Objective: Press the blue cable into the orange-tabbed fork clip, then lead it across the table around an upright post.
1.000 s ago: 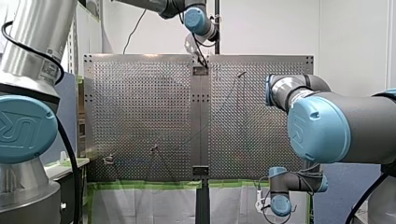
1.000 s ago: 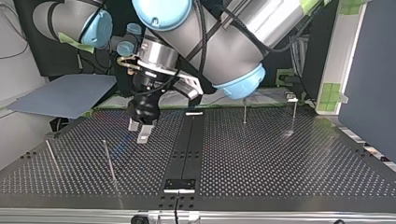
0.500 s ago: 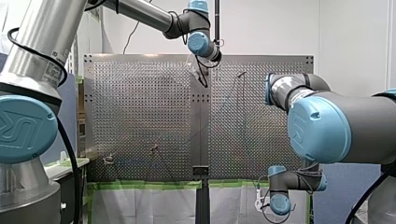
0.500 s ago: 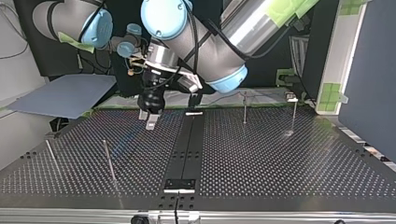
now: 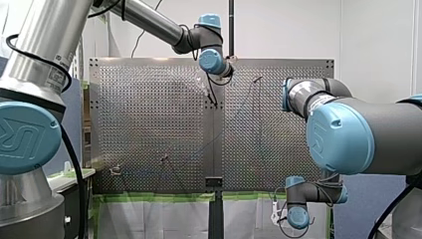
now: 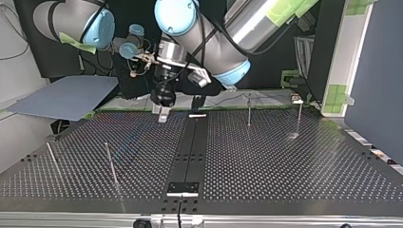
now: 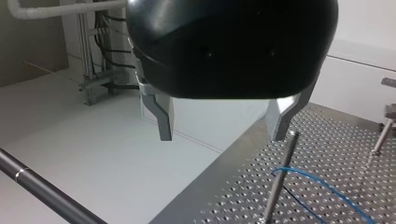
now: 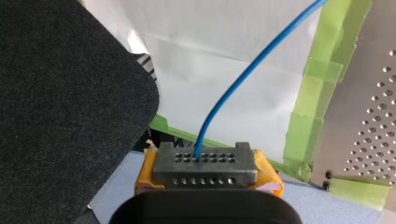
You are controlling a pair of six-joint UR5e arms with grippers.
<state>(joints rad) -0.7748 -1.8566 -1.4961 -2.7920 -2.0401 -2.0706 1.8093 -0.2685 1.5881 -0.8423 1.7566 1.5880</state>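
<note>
Moved my left gripper (image 6: pixel 162 114) since one second ago: down toward the table (image 6: pixel 285 171) and back toward twelve o'clock in the top view, now hanging near the far rim, at about eleven o'clock from the table's middle. Holding its fingers (image 7: pixel 164 116) spread wide, with nothing between them. Pinching the blue cable (image 8: pixel 243 77) in my right gripper (image 8: pixel 203 169), yellow pads pressed together on it, off the table's rim at about five o'clock in the front view.

Seeing from the left wrist an upright post (image 7: pixel 279 182) just under one fingertip, and the cable bent around this post and running away over the holes, ahead of the jaws and lower than them. Judging the cable as already led around a post. Cannot make out the orange-tabbed fork clip, so cannot say if pressed in.

For any next grasp by the left: finding the cable to the side of that one finger, not between the two, with its long axis slanting across the jaw line. Would need to shift sideways and lower first. Counting the right arm as the nearer one, with the cable already in its grip.
</note>
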